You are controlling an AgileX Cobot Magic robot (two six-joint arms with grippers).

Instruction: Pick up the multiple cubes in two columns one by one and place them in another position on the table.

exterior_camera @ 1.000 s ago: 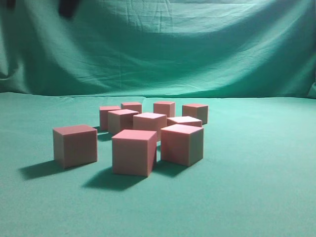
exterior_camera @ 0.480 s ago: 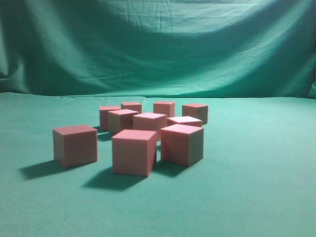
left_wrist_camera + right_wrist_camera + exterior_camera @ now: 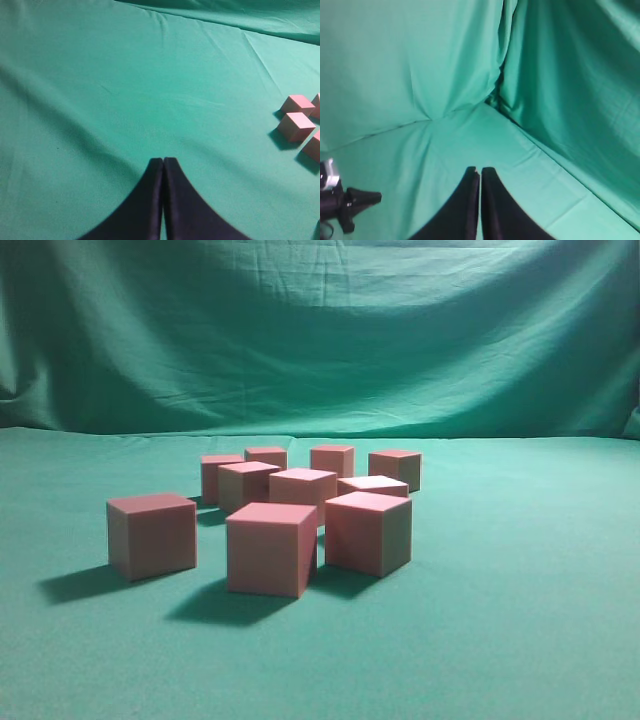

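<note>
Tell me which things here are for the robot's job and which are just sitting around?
For the job:
- the cubes, ten pink ones bunched together
- the table they sit on
- the left pincer and the right pincer, both shut and empty

Just around:
- the wrinkled green backdrop
- a black gadget on a stand near the table's edge

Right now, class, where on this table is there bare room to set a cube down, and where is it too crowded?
The table is bare to the right of the cubes, across the front strip below their shadows, and on the far left toward the backdrop. The centre is crowded: ten cubes stand close together with only narrow gaps between them.
</note>
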